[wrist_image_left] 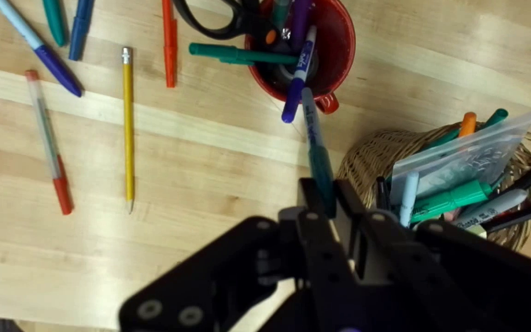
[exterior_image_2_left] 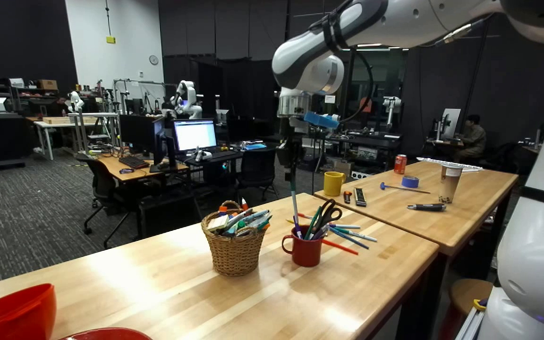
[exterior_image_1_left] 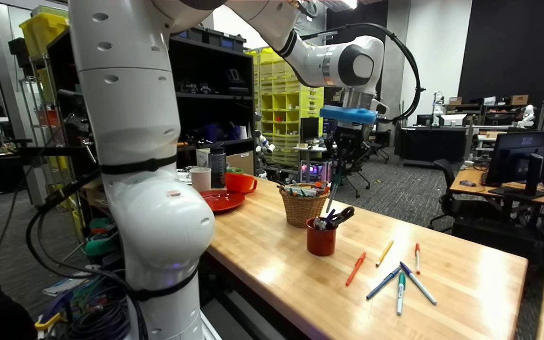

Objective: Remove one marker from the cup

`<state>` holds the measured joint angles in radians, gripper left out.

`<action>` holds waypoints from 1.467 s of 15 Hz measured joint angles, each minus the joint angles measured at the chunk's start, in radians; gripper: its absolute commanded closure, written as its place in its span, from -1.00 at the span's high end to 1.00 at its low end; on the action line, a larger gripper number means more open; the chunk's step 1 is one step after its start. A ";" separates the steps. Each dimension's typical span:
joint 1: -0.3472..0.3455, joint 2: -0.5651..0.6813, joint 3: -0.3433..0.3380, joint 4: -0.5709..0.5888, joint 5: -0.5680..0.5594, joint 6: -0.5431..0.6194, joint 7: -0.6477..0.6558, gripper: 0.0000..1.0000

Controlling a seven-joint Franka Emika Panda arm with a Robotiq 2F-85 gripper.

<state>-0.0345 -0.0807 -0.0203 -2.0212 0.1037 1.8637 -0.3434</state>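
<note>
Marker (wrist_image_left: 318,154): 1 of 1, seemingly clear of cup (exterior_image_1_left: 321,243).
Gripper (wrist_image_left: 326,182): pinching marker's teal end.
Table (exterior_image_1_left: 248,236): perhaps awaiting set-down.

Wrist view: wicker basket (wrist_image_left: 378,150) stands right of the gripper (wrist_image_left: 325,190); yellow pencil (wrist_image_left: 128,129) lies left; red-capped pen (wrist_image_left: 48,138), farther left. In an exterior view: yellow mug (exterior_image_2_left: 333,184), right of the gripper.

from my wrist view i make out what looks like "expo" on the purple-capped marker (wrist_image_left: 299,76) in the red cup (wrist_image_left: 348,41) and, less surely, "sharpie" on the gray marker (wrist_image_left: 496,207) in the basket (wrist_image_left: 368,157). the print on the teal-capped marker (wrist_image_left: 319,159) is too small to read, and so is that on the soda can (exterior_image_2_left: 400,164).
</note>
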 measured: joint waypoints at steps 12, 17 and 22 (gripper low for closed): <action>0.000 -0.014 -0.002 0.019 -0.034 0.001 0.003 -0.94; -0.006 0.009 -0.020 0.081 -0.034 -0.015 0.003 -0.94; -0.042 0.066 -0.064 0.238 -0.047 -0.042 0.005 -0.94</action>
<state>-0.0766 -0.0146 -0.0841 -1.7829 0.0564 1.8213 -0.3387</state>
